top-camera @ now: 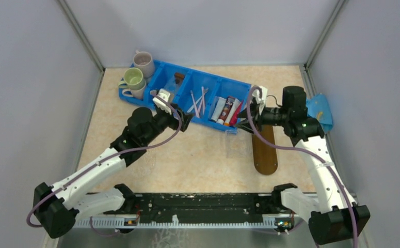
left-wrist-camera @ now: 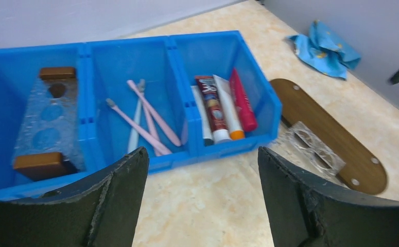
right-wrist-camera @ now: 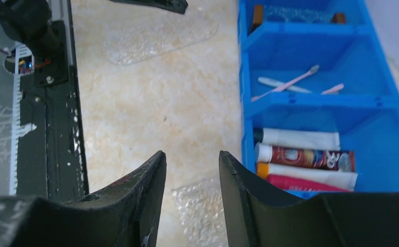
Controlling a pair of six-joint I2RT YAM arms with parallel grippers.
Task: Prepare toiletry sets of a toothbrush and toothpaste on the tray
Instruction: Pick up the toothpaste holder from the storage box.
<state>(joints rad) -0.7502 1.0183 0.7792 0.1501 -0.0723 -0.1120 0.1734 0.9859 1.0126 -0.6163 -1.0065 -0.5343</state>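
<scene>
Left tool (left-wrist-camera: pixel 201 154) wide, right tool (right-wrist-camera: pixel 192 154) narrow, both empty, near front rim of blue bin (left-wrist-camera: pixel 228 149)

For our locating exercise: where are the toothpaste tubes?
Top view: the white and red toothpaste tubes lie in the blue bin's right-end compartment, beside the pink toothbrushes.

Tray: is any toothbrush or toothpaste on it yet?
No, none. The tray carries nothing; the toothbrushes and toothpaste tubes lie in the blue bin.
</scene>
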